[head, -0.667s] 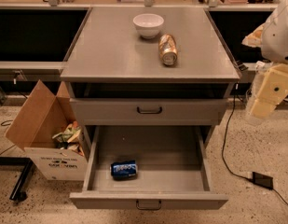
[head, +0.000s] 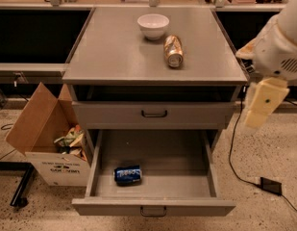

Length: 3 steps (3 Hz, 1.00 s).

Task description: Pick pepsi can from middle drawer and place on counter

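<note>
The pepsi can (head: 127, 175), blue with white lettering, lies on its side at the front left of the open middle drawer (head: 157, 150). The drawer is pulled out below a shut grey drawer front (head: 154, 113). The counter (head: 114, 52) is the grey top of the cabinet. My gripper (head: 261, 105), a cream-coloured part hanging under the white arm housing (head: 282, 47), is in the air to the right of the cabinet. It is well above the shut drawer front, far from the can and above it, and holds nothing that I can see.
A white bowl (head: 153, 25) and a gold-tan can (head: 173, 51) lying on its side are on the counter's rear middle. An open cardboard box (head: 47, 138) of trash stands on the floor at the left. A black cable and plug (head: 270, 185) lie on the floor at the right.
The arm with my gripper has shifted a little to the left and down, toward the cabinet's right side. The can, the drawer and the things on the counter have not moved.
</note>
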Motion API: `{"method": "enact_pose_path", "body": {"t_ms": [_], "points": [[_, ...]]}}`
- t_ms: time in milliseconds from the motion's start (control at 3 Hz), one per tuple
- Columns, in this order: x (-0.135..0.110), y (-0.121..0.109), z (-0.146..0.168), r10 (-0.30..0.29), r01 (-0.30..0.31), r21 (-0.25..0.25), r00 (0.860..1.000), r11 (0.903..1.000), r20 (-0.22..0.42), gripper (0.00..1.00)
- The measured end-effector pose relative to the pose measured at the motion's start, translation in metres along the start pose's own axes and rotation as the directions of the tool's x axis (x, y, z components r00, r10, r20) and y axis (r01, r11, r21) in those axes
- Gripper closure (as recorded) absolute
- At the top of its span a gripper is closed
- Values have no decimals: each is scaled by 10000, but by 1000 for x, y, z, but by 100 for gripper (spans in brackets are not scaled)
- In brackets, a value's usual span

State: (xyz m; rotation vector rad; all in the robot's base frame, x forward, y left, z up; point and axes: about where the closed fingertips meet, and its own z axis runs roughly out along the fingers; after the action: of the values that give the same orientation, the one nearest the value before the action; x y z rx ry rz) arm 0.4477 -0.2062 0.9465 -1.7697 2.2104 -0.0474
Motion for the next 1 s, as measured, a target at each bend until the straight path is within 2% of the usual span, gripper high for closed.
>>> {"method": "enact_pose_path", "body": {"t_ms": [333, 667, 1000], "points": [[-10, 7, 58, -583, 591, -582, 9982, 9966, 162, 0], [-19, 21, 123, -1040, 1099, -1217, 9931, 9865, 540, 0], [-22, 42, 200, -1095, 1259, -1886, 9894, 9739, 950, 0]]}}
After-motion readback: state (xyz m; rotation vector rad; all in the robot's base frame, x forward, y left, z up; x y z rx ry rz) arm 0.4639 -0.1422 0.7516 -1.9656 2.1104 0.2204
